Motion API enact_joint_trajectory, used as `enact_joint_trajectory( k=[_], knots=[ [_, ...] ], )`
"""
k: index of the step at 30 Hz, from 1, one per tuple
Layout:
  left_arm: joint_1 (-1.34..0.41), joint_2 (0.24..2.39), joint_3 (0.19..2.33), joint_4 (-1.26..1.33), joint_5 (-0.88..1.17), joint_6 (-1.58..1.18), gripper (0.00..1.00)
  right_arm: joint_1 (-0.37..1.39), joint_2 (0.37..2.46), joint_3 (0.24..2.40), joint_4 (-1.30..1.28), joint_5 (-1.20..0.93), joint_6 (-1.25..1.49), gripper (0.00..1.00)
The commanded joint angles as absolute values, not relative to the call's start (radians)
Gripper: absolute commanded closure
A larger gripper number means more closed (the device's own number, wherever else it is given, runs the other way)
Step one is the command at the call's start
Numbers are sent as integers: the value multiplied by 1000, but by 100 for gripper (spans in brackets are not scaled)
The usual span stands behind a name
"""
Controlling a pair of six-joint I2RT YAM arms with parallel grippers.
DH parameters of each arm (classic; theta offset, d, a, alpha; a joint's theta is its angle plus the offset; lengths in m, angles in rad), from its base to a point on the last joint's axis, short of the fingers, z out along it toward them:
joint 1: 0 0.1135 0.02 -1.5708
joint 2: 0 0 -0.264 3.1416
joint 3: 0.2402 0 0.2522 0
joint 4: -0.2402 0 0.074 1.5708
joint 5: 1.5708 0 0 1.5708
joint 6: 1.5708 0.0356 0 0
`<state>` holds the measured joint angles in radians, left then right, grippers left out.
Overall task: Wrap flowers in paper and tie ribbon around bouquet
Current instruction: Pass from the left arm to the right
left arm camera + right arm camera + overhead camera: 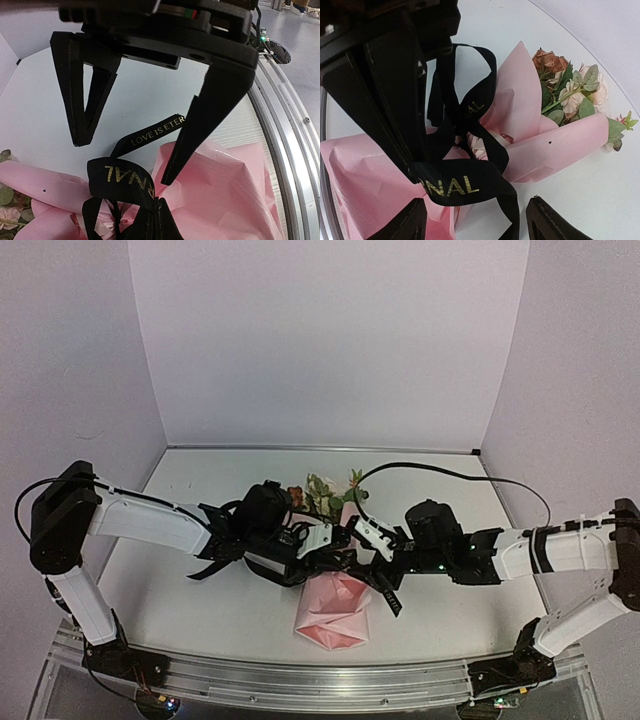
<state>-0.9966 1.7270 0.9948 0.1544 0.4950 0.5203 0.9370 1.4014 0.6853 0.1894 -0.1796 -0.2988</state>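
Note:
The bouquet lies on the white table between both arms, with the pale-pink paper point(335, 615) rolled round the flowers point(325, 495). The right wrist view shows cream, pink and rust blooms point(565, 85) sticking out of the paper cone point(560, 145). The black ribbon point(455, 185) with gold lettering loops around the cone's narrow part. My left gripper point(156, 220) is shut on the ribbon point(125, 177) just above the paper point(230, 190). My right gripper point(476, 210) stands open facing it, its fingers on either side of the ribbon loop without touching it.
An aluminium rail point(320, 680) runs along the table's near edge. White walls close in the back and sides. A black cable point(430, 468) arcs over the table behind the right arm. Bare table lies left of and behind the bouquet.

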Motion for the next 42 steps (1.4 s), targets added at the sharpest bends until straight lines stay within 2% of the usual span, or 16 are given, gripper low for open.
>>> enact_joint_trajectory(
  k=[1,11,24,26,32,36,37,42],
  knots=[
    [-997,1674,996,153,471,528,100,958,1431,748,173,-224,-391,34],
    [-995,1670,985,174,469,516,100,963,1484,796,167,-217,-423,43],
    [-977,1653,936,263,476,468,100,963,1555,743,423,-148,-267,53],
    [-974,1653,937,264,479,467,100,962,1558,737,441,-145,-252,57],
    [-967,1661,936,273,481,451,100,962,1539,713,457,-127,-193,85],
    [-966,1669,936,284,478,441,100,962,1511,685,458,-129,-157,97],
    [-965,1670,935,289,477,438,100,963,1502,679,458,-129,-150,100],
    [-962,1672,935,295,477,427,99,963,1460,648,458,-125,-123,100]
  ],
)
